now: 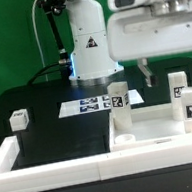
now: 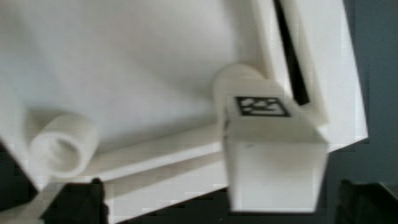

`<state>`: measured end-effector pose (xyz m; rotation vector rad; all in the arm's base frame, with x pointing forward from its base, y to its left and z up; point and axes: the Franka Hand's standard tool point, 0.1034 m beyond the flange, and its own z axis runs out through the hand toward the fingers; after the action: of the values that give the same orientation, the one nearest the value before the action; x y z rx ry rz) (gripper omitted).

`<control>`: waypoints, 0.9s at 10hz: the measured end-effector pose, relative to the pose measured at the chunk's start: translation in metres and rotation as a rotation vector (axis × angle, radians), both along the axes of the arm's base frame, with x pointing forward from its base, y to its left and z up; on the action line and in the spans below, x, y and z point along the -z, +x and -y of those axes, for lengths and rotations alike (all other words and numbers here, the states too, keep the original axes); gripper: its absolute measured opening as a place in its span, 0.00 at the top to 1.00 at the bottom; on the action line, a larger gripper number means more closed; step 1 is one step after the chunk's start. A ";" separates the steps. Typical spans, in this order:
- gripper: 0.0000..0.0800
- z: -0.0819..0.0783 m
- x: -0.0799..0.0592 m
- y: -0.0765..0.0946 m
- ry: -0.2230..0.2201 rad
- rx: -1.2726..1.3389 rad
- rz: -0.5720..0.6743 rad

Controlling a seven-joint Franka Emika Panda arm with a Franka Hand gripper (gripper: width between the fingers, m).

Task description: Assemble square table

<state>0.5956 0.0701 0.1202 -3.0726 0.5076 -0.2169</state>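
Since the leg block (image 2: 267, 130) stands upright on the square slab (image 2: 125, 70), the pincer (image 1: 153, 22) is spread, probably releasing it.

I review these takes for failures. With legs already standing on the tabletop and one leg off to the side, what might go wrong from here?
1. The end effector hangs close above the upright legs; a sideways move might knock one.
2. The standing legs may not be fully seated in the tabletop, so they may tip.
3. The loose leg lies near the border wall, which may crowd a grasp.
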 end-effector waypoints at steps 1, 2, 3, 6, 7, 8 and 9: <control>0.19 0.021 -0.007 -0.005 -0.006 -0.065 0.001; 0.19 0.045 -0.013 -0.005 -0.015 -0.111 0.009; 0.19 0.063 -0.011 -0.008 -0.024 -0.119 0.012; 0.19 0.070 -0.007 -0.010 -0.027 -0.103 0.008; 0.19 0.070 -0.007 -0.010 -0.027 -0.103 0.008; 0.19 0.075 -0.007 -0.011 -0.029 -0.103 0.008; 0.19 0.090 -0.006 -0.013 -0.042 -0.181 0.006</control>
<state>0.5823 -0.0204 0.1258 -3.1326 0.2258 -0.2346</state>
